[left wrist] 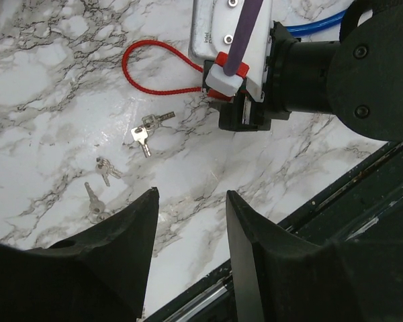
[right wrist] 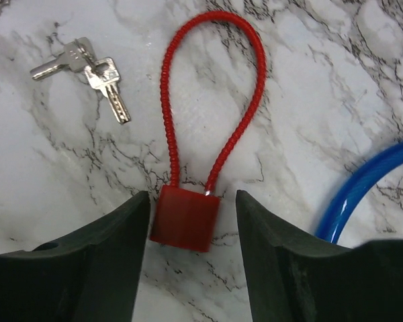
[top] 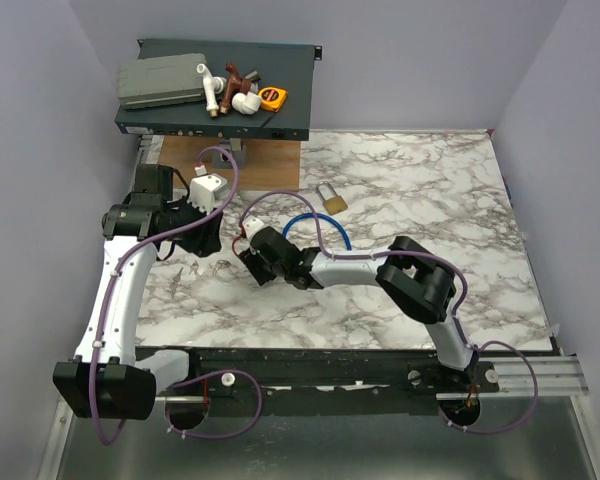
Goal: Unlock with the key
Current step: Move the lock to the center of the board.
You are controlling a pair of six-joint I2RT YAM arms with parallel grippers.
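A small red cable lock lies flat on the marble: a square red body (right wrist: 185,218) with a red cord loop (right wrist: 211,20). My right gripper (right wrist: 192,194) is open and straddles the body. Its left finger is almost against the body and the right finger stands off by a gap. Two silver keys on a ring (right wrist: 87,70) lie just left of the loop. In the left wrist view the same keys (left wrist: 148,131) and two more small bunches of keys (left wrist: 106,171) rest on the marble. I cannot tell which is the task's key. My left gripper (left wrist: 192,193) hovers open and empty, short of them.
A brass padlock (top: 331,198) and a blue cable lock (top: 310,215) lie behind the right arm. A dark shelf (top: 280,65) with tools stands at the back left. The black rail of the table's near edge (left wrist: 363,188) runs just below the left gripper.
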